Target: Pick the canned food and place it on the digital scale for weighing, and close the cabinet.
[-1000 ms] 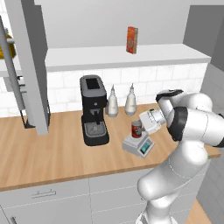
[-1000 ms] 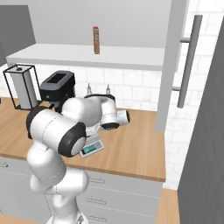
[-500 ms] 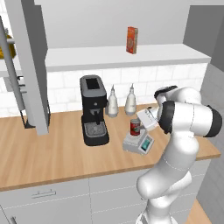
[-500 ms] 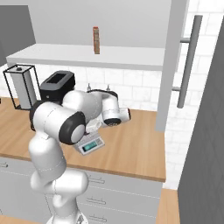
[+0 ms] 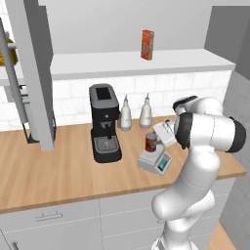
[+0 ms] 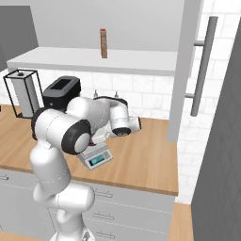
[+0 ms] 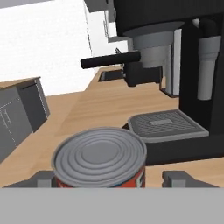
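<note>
At the far left the tall grey wall cabinet door with its long silver bar handle (image 5: 28, 73) stands swung out over the wooden counter (image 5: 58, 171), so closing it is not yet done. Right of the black coffee machine (image 5: 104, 122), the small dark red cylindrical tin with a ribbed silver lid (image 5: 151, 142) stands upright on the flat grey-white digital scale with a teal display (image 5: 155, 161). The two-finger gripper (image 7: 113, 178) is spread open, one fingertip either side of the tin, gripping nothing. A good release, I judge, means drawing straight back without brushing the tin. The orange-red box (image 5: 147, 44) stands on the upper shelf.
</note>
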{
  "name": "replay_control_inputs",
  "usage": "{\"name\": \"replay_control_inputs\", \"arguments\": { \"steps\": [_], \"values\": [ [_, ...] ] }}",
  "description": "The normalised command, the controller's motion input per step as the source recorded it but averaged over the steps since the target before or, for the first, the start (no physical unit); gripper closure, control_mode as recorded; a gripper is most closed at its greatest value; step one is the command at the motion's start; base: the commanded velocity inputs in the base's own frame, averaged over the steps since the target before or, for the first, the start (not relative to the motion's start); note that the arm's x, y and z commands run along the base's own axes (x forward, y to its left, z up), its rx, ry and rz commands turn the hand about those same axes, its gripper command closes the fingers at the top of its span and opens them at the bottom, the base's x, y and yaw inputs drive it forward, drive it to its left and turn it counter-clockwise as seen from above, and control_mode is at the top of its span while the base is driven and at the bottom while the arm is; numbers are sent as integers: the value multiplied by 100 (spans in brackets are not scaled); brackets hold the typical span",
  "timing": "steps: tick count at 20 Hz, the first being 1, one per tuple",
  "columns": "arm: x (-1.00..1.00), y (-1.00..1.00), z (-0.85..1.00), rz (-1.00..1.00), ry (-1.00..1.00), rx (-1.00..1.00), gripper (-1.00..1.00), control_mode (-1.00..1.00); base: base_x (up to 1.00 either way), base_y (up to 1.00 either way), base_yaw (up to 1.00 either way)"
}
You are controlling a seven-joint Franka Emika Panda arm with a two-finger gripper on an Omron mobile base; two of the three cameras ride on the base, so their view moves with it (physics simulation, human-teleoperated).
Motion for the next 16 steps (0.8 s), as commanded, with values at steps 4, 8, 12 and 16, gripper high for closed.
{"name": "replay_control_inputs", "arguments": {
  "steps": [4,8,12,16],
  "values": [
    [-33,-8,0,0,-1,0,-100,-100,0,0,0],
    [-34,-4,0,0,-1,0,-100,-100,0,0,0],
    [-10,-8,0,0,-1,0,-100,-100,0,0,0],
    [-8,-19,0,0,-2,0,-100,-100,0,0,0]
  ]
}}
